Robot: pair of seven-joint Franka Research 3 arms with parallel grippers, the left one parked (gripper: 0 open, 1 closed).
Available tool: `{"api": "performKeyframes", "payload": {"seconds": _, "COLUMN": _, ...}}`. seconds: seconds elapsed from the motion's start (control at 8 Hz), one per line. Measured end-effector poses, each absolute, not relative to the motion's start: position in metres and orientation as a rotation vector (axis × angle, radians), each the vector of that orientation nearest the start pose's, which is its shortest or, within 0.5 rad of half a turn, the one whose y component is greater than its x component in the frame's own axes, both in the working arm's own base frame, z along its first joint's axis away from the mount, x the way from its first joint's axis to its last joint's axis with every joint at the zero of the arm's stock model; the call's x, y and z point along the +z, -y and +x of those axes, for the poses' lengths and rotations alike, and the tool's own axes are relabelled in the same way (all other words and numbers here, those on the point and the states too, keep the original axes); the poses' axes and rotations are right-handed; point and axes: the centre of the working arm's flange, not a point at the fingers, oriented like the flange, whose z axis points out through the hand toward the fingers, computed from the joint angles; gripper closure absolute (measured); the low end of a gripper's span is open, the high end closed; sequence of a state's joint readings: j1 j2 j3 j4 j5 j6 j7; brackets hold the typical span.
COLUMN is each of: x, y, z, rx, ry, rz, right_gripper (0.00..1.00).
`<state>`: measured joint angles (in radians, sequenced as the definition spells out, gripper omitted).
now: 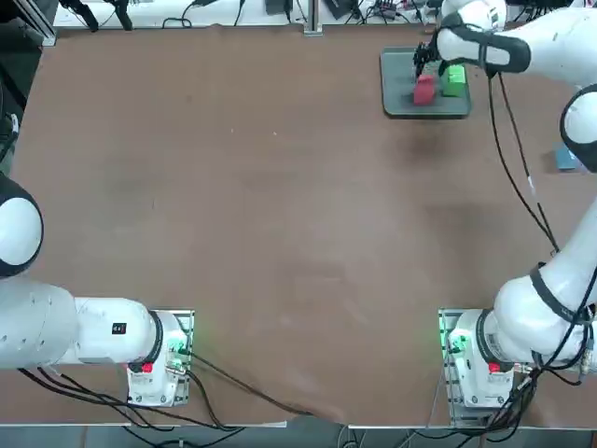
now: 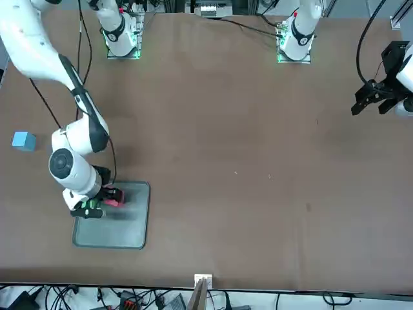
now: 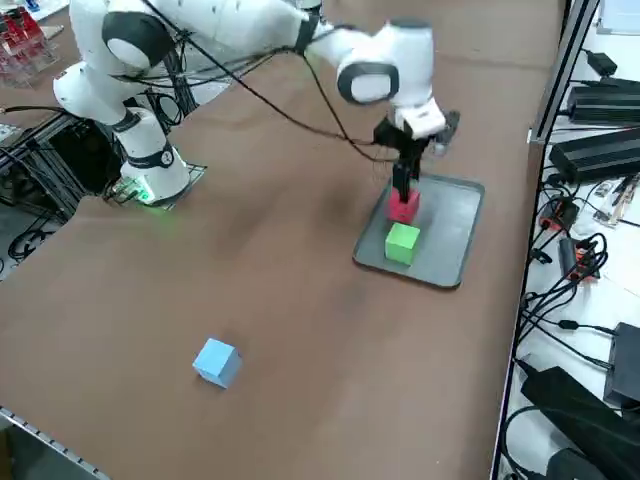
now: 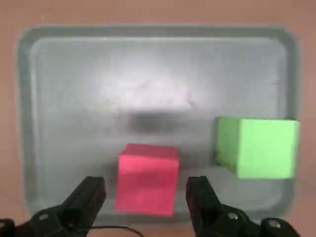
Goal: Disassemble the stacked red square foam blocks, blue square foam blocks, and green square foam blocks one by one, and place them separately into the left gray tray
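The red block [image 4: 147, 178] and the green block [image 4: 256, 146] sit apart on the floor of the gray tray [image 4: 148, 74]. My right gripper [image 4: 145, 187] hangs open just over the red block, one finger on each side with a gap to both. From overhead, the red block [image 1: 424, 91] lies left of the green block [image 1: 454, 79] in the tray [image 1: 399, 75] at the far right, under the gripper [image 1: 426, 73]. The blue block [image 3: 216, 361] lies alone on the bare table, well away from the tray [image 3: 450, 225].
The brown table stretches wide to the left of the tray. The right arm's cables [image 1: 508, 159] hang across the table's right edge. Beyond the far edge by the tray lie cables and black boxes [image 3: 600, 150].
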<state>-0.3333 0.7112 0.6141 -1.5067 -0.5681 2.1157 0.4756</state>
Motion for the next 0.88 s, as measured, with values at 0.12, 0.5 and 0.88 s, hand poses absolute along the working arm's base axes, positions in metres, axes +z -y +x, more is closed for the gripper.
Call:
{"api": "performKeyframes", "payload": {"seconds": 0.12, "x": 0.339, "y": -0.097, "z": 0.698, "rx": -0.115, "ry": -0.059, "rz": -3.259, "right_gripper": 0.0}}
{"api": "performKeyframes", "payload": {"seconds": 0.5, "x": 0.411, "y": -0.075, "z": 0.677, "rx": -0.002, "ry": -0.26, "rz": -3.212, "right_gripper": 0.0}}
{"api": "performKeyframes", "payload": {"seconds": 0.88, "x": 0.445, "y": -0.012, "z": 0.652, "rx": 0.171, "ry": -0.407, "rz": -3.252, "right_gripper": 0.0}}
